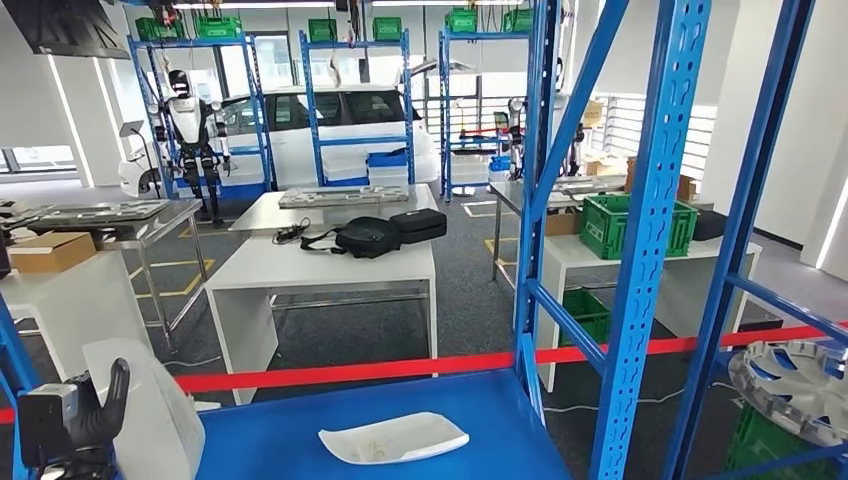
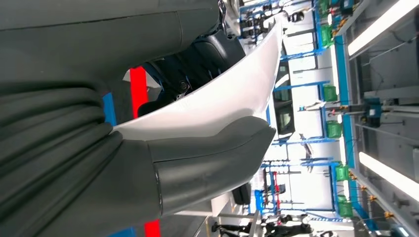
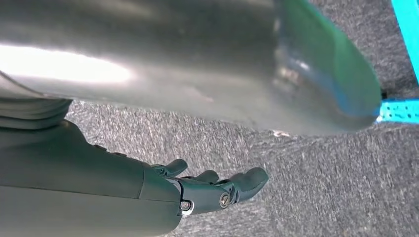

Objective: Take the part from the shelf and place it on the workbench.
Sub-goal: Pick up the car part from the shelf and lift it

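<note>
My left hand [image 1: 72, 418] is at the lower left of the head view, holding a white curved panel part [image 1: 150, 412] upright beside it. In the left wrist view the thick thumb [image 2: 207, 158] presses on the pale panel [image 2: 222, 98], with the dark fingers behind it. A second white, flat part [image 1: 394, 438] lies on the blue shelf board [image 1: 290, 430] in front of me. My right hand [image 3: 207, 190] hangs over grey carpet with its fingers apart and nothing in it.
Blue shelf uprights [image 1: 645, 230] stand at right, with a silver wheel cover [image 1: 795, 385] beyond them. Red tape [image 1: 340, 372] stretches behind the shelf. Past it stands a white workbench [image 1: 320, 268] carrying black bags [image 1: 370, 237]; green crates [image 1: 635, 225] sit on another table.
</note>
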Tool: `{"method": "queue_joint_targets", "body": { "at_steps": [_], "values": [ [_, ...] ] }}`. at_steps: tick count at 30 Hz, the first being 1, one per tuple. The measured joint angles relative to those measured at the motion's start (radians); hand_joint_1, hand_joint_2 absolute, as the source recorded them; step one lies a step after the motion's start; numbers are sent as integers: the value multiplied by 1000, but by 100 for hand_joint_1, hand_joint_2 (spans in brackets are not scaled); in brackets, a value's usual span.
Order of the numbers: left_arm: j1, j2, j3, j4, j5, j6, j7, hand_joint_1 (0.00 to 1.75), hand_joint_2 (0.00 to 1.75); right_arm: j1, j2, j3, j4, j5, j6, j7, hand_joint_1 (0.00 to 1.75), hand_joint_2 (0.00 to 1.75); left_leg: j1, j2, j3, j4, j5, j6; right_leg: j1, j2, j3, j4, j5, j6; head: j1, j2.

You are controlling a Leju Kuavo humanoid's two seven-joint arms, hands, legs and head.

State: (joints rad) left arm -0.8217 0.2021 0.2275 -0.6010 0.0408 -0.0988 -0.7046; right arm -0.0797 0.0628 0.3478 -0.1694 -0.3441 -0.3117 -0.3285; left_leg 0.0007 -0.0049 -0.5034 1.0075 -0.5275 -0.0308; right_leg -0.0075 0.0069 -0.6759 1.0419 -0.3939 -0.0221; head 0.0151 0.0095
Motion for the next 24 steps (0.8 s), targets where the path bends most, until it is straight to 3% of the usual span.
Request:
{"method": "queue_joint_targets", "body": {
  "at_steps": [2, 3, 5, 6, 7, 8, 9, 11, 13, 17, 19, 21, 22, 24],
  "values": [
    [-2, -2, -3, 0, 0, 0, 0, 175, 175, 1, 0, -1, 0, 0, 0, 0, 0, 0, 3, 2, -7, -9, 17, 17, -1, 0, -7, 5, -7, 12, 0, 0],
    [-2, -3, -5, 0, 0, 0, 0, 175, 175, 2, 0, -2, 0, 0, -1, 0, 0, 0, 6, 3, -13, -13, 28, 25, -1, 0, -18, 28, -33, 17, 1, 0],
    [-2, -4, -7, 0, 0, 0, 0, 175, 175, 2, 0, -4, 0, 0, -1, 0, 0, 0, 7, 4, -33, -14, 47, 35, -1, -1, -55, 134, -122, 22, 3, 0],
    [-1, -5, -7, 1, 0, 0, 0, 175, 175, 2, 0, -5, 0, 0, -1, 0, 0, 0, 7, 5, -45, -12, 56, 37, -1, -1, -73, 200, -160, 24, 4, 0],
    [0, -6, -7, 2, 1, 0, 0, 175, 175, 2, 0, -5, 0, 0, -1, 0, 0, 0, 7, 5, -58, -9, 63, 36, -1, -1, -83, 250, -181, 26, 4, 0],
    [1, -6, -7, 3, 1, 0, 0, 175, 175, 2, 0, -6, 0, 0, -1, 0, 0, 0, 7, 5, -70, -5, 69, 35, -1, -1, -77, 268, -182, 27, 4, 0],
    [2, -6, -7, 4, 1, 0, 0, 175, 175, 2, 0, -7, 0, 0, -1, 0, 0, 0, 7, 5, -81, -1, 74, 34, -1, -2, -52, 248, -167, 27, 5, 0],
    [2, -7, -7, 5, 1, 0, 0, 175, 175, 0, -1, -7, 0, 0, -1, 0, 0, 0, 7, 5, -102, 11, 81, 28, -1, -2, 39, 122, -133, 21, 6, 0],
    [2, -6, -7, 5, 1, 0, 0, 175, 175, -2, -2, -8, 0, 0, -1, 0, 0, 0, 5, 6, -114, 21, 87, 19, 3, -1, 98, 29, -119, 9, 5, 0],
    [2, -4, -7, 6, 1, 1, 0, 175, 175, -3, -2, -8, 0, 0, -1, 0, 0, 0, 6, 5, -125, 26, 94, -7, 3, -2, 95, 4, -103, -18, 3, 0],
    [1, -1, -7, 6, 1, 2, 0, 175, 175, -3, -2, -9, 0, 0, -1, 0, 0, 0, 10, 5, -148, 81, 39, -18, 0, -4, 83, -3, -86, -30, 2, 0],
    [1, 0, -7, 8, 1, 5, 0, 175, 175, -4, -3, -9, 0, 0, 1, 0, 0, 0, 12, 4, -181, 196, -44, -27, 0, -5, 66, -4, -70, -34, 1, 0],
    [2, 0, -7, 11, 1, 8, 0, 175, 175, -4, -3, -9, 0, 0, 2, 1, 0, 0, 13, 5, -192, 247, -70, -30, 1, -5, 56, -3, -63, -33, 1, 0],
    [1, -2, -8, 16, 1, 17, 0, 175, 175, -4, -3, -9, 0, 0, 4, 2, 0, 0, 14, 5, -171, 266, -60, -32, 1, -5, 34, -2, -46, -31, 0, 0]
  ]
}}
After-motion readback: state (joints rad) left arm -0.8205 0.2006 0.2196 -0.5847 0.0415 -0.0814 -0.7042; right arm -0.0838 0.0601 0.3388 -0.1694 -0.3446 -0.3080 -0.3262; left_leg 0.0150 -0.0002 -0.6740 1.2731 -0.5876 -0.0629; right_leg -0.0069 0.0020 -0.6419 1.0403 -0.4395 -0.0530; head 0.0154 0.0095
